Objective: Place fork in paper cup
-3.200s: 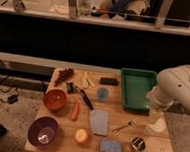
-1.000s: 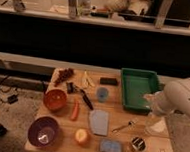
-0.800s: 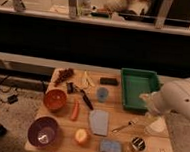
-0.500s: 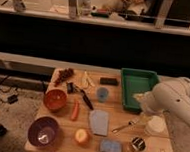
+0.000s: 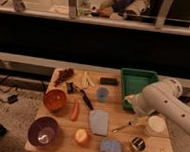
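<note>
The slim silver fork [image 5: 124, 126] lies flat on the wooden table [image 5: 62, 147], between the grey-blue cloth [image 5: 99, 122] and the paper cup [image 5: 156, 125]. The white paper cup stands upright near the table's right edge. My white arm [image 5: 166, 101] reaches in from the right, across the front corner of the green tray [image 5: 137, 80]. The gripper [image 5: 140, 116] hangs just above and to the right of the fork's upper end, left of the paper cup. It is open and holds nothing.
A shiny metal cup [image 5: 136, 144] stands in front of the fork, with a blue sponge [image 5: 111, 147] beside it. A small blue cup [image 5: 102, 94], a black-handled utensil [image 5: 85, 95], a carrot [image 5: 75, 110], an orange bowl [image 5: 55, 100], a purple bowl [image 5: 44, 131] and grapes [image 5: 64, 76] fill the left half.
My arm has swung left from the table's right edge, bringing the gripper over the fork's end. Nothing on the table has moved.
</note>
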Tool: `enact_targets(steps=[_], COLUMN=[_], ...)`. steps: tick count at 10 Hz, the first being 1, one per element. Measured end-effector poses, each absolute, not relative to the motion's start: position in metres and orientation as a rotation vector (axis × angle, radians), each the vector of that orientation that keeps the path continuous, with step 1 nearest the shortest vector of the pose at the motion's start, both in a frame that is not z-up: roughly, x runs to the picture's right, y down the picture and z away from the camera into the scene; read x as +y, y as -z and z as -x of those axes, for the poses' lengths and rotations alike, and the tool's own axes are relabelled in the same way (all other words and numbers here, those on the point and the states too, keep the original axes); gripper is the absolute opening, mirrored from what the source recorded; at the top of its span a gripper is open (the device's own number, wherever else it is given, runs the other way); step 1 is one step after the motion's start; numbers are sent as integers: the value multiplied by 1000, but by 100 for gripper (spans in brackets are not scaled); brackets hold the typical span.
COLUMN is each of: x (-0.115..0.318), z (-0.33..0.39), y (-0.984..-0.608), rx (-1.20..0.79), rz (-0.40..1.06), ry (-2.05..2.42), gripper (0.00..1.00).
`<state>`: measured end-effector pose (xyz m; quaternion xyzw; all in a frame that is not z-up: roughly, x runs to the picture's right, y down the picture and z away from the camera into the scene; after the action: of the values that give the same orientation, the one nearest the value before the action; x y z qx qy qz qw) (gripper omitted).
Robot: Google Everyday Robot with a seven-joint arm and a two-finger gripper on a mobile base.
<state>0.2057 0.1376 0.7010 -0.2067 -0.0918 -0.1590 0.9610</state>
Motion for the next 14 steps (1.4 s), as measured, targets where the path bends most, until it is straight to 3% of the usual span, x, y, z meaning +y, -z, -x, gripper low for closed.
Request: enact_targets(steps=[14], x=[155], z=[-200], y=[-711], rx=[-183], rz=[425], ry=[422], gripper=[80])
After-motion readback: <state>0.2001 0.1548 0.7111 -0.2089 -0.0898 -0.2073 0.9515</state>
